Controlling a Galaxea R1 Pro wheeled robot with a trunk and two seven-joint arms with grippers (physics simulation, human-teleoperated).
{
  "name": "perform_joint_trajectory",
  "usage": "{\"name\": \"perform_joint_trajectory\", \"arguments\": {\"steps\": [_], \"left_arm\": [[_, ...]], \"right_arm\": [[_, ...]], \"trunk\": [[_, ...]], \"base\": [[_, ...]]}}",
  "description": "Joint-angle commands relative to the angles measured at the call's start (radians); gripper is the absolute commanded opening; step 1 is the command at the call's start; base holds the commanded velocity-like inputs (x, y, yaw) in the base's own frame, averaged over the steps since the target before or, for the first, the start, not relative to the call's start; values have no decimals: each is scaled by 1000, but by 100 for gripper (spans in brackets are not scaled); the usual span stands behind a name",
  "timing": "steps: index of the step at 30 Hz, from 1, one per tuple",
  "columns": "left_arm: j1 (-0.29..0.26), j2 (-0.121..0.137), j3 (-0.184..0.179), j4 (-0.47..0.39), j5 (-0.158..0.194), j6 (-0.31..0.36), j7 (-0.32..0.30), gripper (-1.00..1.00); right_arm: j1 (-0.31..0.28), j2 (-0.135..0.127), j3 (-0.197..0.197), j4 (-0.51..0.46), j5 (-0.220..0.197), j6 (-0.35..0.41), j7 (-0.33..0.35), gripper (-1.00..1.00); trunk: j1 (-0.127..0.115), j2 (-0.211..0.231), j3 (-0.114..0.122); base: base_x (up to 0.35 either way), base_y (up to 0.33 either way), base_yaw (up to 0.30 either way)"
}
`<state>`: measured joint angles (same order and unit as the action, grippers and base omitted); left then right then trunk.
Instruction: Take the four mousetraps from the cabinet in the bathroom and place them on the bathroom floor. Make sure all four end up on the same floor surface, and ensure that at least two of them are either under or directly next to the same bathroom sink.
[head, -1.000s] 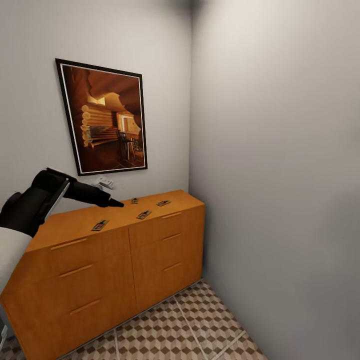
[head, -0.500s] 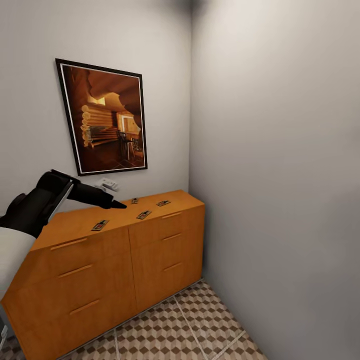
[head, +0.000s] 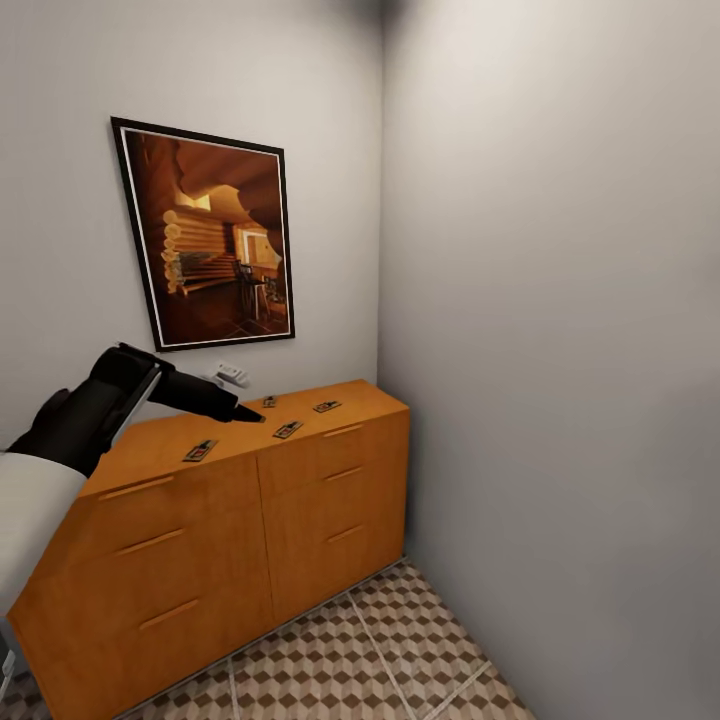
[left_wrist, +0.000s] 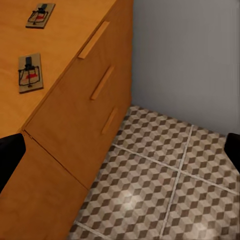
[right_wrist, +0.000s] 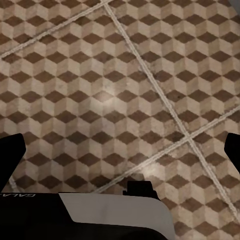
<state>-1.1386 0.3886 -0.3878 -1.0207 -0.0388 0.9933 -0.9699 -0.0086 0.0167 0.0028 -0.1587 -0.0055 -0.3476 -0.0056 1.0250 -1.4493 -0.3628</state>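
**Left gripper over the cabinet top, traps lying flat**

We see four traps on the cabinet (head: 240, 520) top. In the head view one trap (head: 200, 451) lies near the front edge over the left drawer column, a second (head: 288, 429) sits near the middle, a third (head: 326, 406) is further right, and a fourth (head: 269, 401) lies toward the back wall. All four are flat and well apart from each other.

The left gripper (head: 250, 416) reaches over the top from the left, its tip just beside the back trap and near the middle one. We cannot tell from the head view if it touches either. In the left wrist view two traps show on the wood, one nearer (left_wrist: 30, 73) and one further (left_wrist: 41, 15), both with a red mark and dark wire. Black fingertips (left_wrist: 10, 155) sit at the opposite edges of that view with nothing between them, so we read the left jaws as wide apart.

The cabinet is orange-brown, two columns of three drawers with slot handles, standing in the corner against grey walls. A framed picture (head: 205, 235) of a log interior hangs above it, and a small white part of the left arm shows just below the frame.

The floor (head: 350, 660) has cube-pattern tiles with pale grout. The right wrist view looks down at the same tiles (right_wrist: 120, 85); the right fingertips (right_wrist: 11, 152) are at the far edges there, jaws wide, holding nothing. A white and black robot part (right_wrist: 112, 215) shows in that view too.
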Motion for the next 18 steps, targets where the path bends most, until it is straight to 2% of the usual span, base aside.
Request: {"name": "perform_joint_trajectory", "arguments": {"steps": [1,18], "left_arm": [[-1,-2,-2,0,-4,5,-6,100],[-1,-44,-7,19,-3,4,-5,100]], "right_arm": [[-1,0,0,1,-1,-3,-1,100],[-1,0,0,1,1,-3,-1,100]], "trunk": [[0,-1,-1],[0,-1,-1]], "base": [[0,0,0],[0,0,0]]}}
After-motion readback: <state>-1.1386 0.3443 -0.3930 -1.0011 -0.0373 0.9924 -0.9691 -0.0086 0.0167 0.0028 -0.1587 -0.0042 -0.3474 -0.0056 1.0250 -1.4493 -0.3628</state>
